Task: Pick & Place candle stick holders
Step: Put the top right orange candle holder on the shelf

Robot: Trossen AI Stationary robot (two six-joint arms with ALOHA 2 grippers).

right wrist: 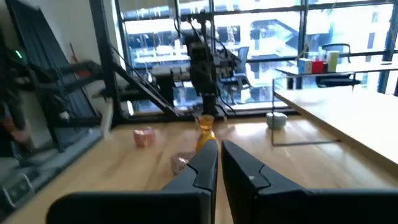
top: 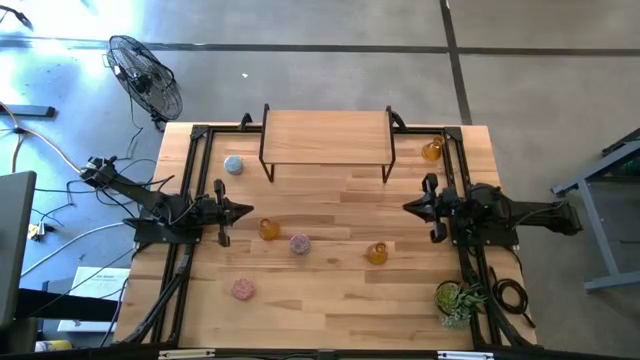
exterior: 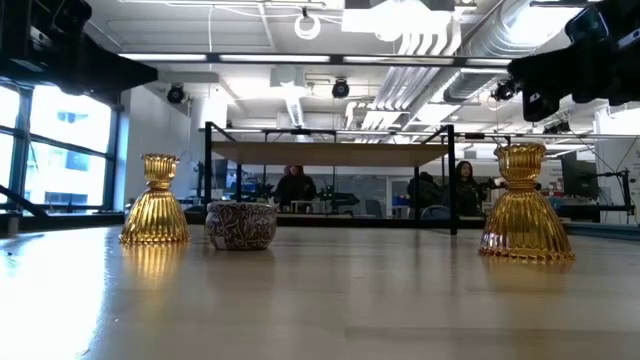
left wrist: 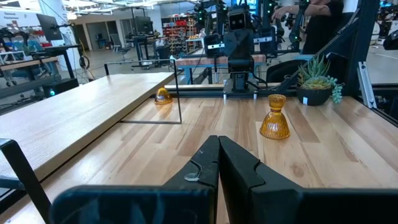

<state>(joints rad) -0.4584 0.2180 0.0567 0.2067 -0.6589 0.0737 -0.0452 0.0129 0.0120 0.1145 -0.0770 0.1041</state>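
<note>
Six candle stick holders stand on their bases on the wooden table [top: 330, 310]. Three are amber [top: 269, 229] [top: 376, 253] [top: 432, 150], two are pink [top: 299, 243] [top: 242, 289] and one is pale blue [top: 234, 165]. My left gripper [top: 248, 210] hovers shut at the table's left side, pointing level toward the right, with an amber holder [left wrist: 274, 117] ahead of it. My right gripper [top: 408, 206] hovers shut at the right side, pointing level toward the left, facing an amber holder [right wrist: 206, 127] and a pink holder [right wrist: 180, 162]. Both grippers touch nothing.
A wooden shelf on black metal legs [top: 326, 140] stands at the far middle of the table. A green potted plant [top: 458, 300] sits at the near right corner. A fan [top: 145, 75] stands off the table at the far left. People show in the room beyond [exterior: 295, 185].
</note>
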